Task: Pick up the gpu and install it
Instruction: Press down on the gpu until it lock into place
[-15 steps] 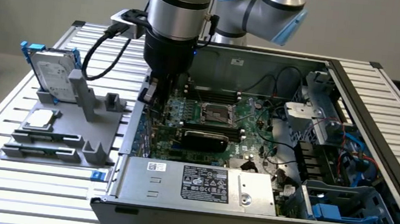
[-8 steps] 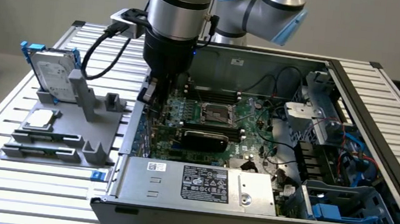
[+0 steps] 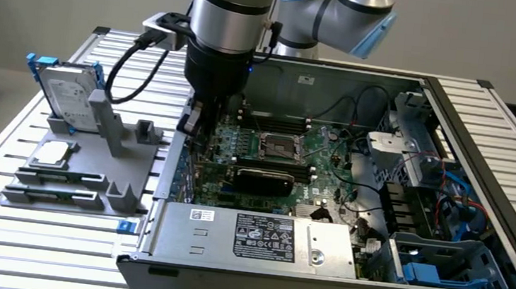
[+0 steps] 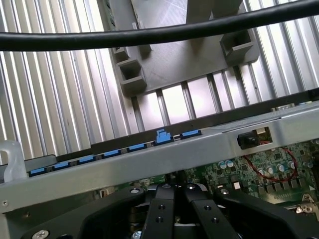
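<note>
The arm is reaching straight down from above into the open computer case [image 3: 452, 99], its wrist vertical and the end effector [image 3: 195, 126] sitting low at the case wall on the exterior view's left, over the green motherboard [image 3: 281, 154]. In the wrist view the end effector's [image 4: 174, 191] two black fingers [image 4: 158, 211] are standing pressed together, and whether anything thin is pinched between them cannot be told. The gpu [image 3: 262, 181] is lying inside the case with its black rounded shroud showing, just below the processor socket [image 3: 280, 146] and well apart from the fingers. On the slatted counter [image 3: 3, 233], a grey fixture [image 3: 75, 176] is holding a silver hard drive [image 3: 66, 94] in a blue frame. The power supply [image 3: 263, 239] is wearing a black-and-white label, its writing too small to read.
</note>
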You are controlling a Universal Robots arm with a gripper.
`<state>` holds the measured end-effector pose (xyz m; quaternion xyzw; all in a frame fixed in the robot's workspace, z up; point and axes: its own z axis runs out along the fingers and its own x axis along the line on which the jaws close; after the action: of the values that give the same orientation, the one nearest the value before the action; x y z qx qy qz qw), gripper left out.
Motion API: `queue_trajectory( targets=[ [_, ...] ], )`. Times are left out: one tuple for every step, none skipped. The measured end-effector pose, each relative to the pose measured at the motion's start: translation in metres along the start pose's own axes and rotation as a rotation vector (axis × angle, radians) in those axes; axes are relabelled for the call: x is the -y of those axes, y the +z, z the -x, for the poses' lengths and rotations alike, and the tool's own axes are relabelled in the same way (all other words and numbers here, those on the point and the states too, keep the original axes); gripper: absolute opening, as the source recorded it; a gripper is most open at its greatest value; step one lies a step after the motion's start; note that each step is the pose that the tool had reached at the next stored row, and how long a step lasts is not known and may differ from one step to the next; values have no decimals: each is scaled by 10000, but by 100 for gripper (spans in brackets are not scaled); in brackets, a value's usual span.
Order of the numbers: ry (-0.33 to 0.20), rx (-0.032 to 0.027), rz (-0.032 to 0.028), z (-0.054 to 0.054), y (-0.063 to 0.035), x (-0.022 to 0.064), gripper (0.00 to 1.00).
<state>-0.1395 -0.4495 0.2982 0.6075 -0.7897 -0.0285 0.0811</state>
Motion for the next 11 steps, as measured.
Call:
queue_trajectory(
  targets=[
    [0,-3,0,0,5,1,11],
    [-1,-5,0,0,9,1,11],
    [0,-7,1,0,11,1,11],
    [1,-6,2,1,14,1,11],
    [0,-5,2,1,18,0,11],
    [0,-3,1,1,24,-1,11],
    [0,-1,2,1,28,-1,11],
    [1,0,2,2,30,-1,11],
    [1,1,2,1,30,-1,11],
    [1,4,1,1,25,-2,11],
    [1,22,-2,2,10,-4,11]
  ],
)
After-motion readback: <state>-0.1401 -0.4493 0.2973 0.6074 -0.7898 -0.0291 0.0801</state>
